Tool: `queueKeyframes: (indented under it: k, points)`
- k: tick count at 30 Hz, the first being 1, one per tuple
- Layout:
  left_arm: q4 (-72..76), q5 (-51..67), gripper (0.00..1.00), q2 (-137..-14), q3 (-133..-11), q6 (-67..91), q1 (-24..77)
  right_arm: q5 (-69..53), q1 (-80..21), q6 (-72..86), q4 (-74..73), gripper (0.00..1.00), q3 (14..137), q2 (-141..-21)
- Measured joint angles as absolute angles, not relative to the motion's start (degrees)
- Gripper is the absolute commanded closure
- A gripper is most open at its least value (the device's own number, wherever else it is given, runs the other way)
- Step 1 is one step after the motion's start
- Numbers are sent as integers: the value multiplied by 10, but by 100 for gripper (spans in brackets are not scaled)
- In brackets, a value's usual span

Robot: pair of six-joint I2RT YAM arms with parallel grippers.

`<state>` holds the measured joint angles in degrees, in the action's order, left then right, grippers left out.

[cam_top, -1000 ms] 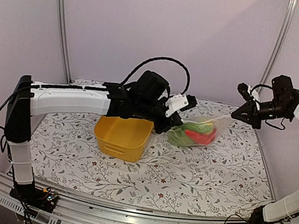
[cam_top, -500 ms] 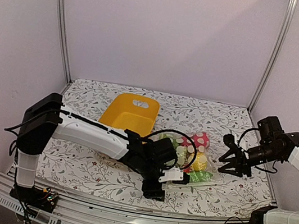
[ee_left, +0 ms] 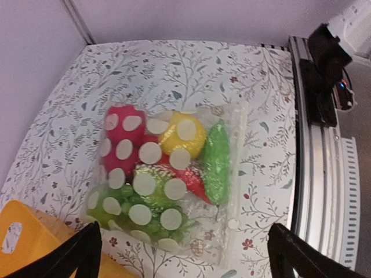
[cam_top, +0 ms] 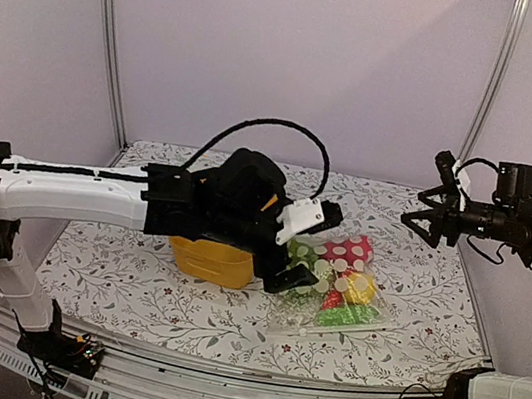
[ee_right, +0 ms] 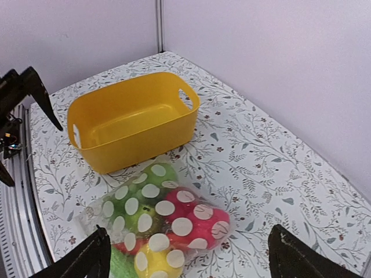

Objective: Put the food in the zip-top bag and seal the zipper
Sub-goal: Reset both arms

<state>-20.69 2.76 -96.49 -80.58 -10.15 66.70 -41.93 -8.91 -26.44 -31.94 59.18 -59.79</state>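
Observation:
The zip-top bag (cam_top: 332, 283) lies flat on the table, clear with white dots, right of the yellow basket. The food is inside it: a pink piece (ee_left: 123, 139), a yellow one (ee_left: 182, 134), a red one (ee_left: 194, 179) and green ones (ee_left: 217, 159). The zipper (ee_left: 235, 174) runs flat along the bag's edge toward the table's front. My left gripper (cam_top: 311, 249) hovers open above the bag's left side, holding nothing. My right gripper (cam_top: 416, 211) is open in the air to the bag's right and well above it. Both wrist views look down on the bag (ee_right: 162, 214).
An empty yellow basket (cam_top: 211, 260) stands on the floral cloth just left of the bag, half hidden by my left arm; the right wrist view shows the basket (ee_right: 133, 124) whole. The table's metal front rail (ee_left: 316, 174) runs close to the bag's zipper edge.
Both grippers have gone from shut to open and have let go of the bag. Both arms have stayed at about the same height above the table. The bag now rests on the cloth.

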Motion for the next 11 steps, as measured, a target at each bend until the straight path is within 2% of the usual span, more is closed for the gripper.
queueKeyframes:
  k: [8,11]
  points:
    - [-161,-166,0,-834,-792,-19,519,-189,-88,-86,-189,1,618,-563]
    - [-109,-250,0,-780,-733,-1,484,-144,-86,-53,-153,1,615,-538]
